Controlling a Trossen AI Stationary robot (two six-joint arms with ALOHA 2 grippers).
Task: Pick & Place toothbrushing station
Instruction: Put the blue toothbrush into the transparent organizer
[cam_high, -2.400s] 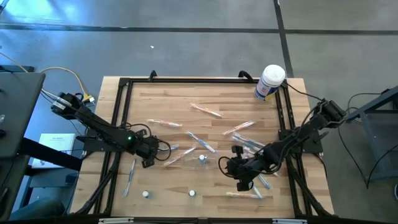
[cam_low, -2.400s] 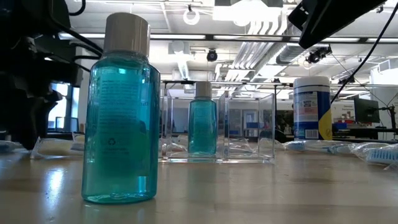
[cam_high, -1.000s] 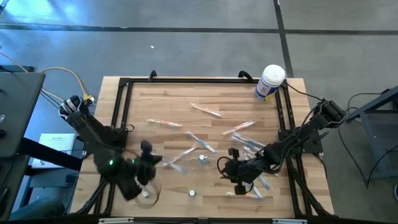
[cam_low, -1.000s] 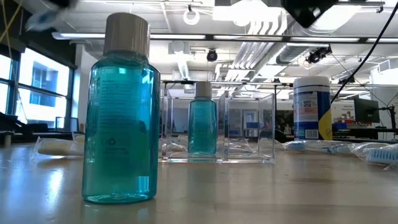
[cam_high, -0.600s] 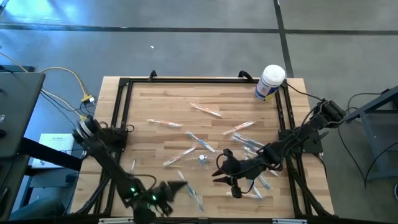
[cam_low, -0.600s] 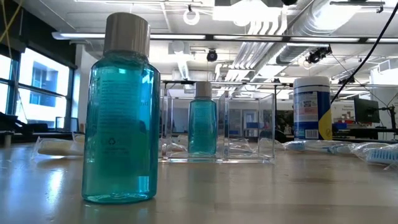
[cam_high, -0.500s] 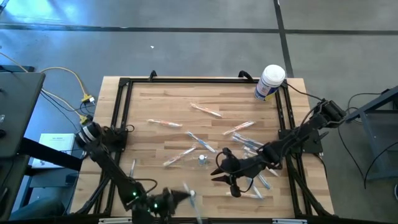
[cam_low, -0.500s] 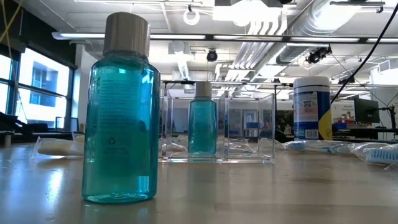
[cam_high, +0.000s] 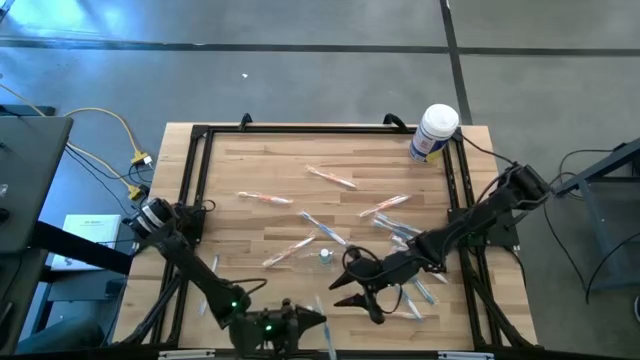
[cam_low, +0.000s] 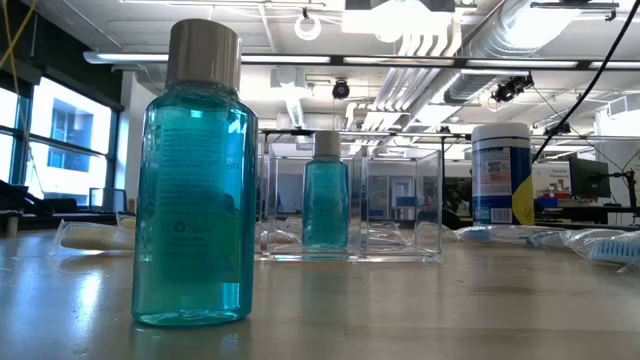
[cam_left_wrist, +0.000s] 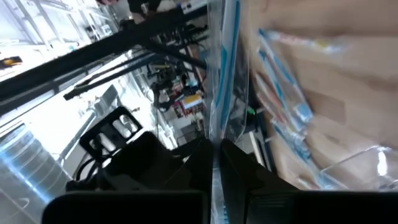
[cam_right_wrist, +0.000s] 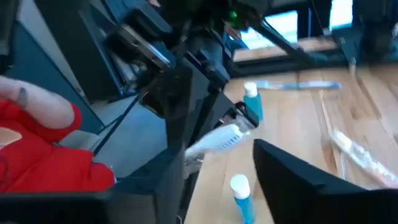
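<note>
Toothbrushing station (cam_low: 400, 205): clear plastic holder, upright on the worktop (cam_low: 420, 310), centre of the low view, mid-distance. No claw touches it. A small teal bottle (cam_low: 325, 190) shows through its walls; cannot tell whether it stands inside a compartment or just behind. In the high view the holder is hard to make out; the small bottle's pale cap (cam_high: 325, 255) sits just below the centre of the frame.

Near surroundings: a large teal bottle (cam_low: 195, 180) with a grey cap stands in the left foreground of the low view, apart from the holder. A white tub (cam_low: 500, 175) with a blue label stands to the right of the holder; in the high view it is at the upper right corner of the worktop. Wrapped toothbrushes (cam_high: 330, 178) lie scattered over the middle and right of the wood.

Right claw (cam_high: 357, 305): lower centre of the high view, just right of and below the bottle cap. Fingers spread wide, nothing between them.

Left claw (cam_high: 315, 323): bottom edge of the high view, below the holder, well apart from it. Fingers pinched tight on a wrapped toothbrush (cam_left_wrist: 216, 118), the clear wrapper with its blue strip standing up out of the grip in the left wrist view.
</note>
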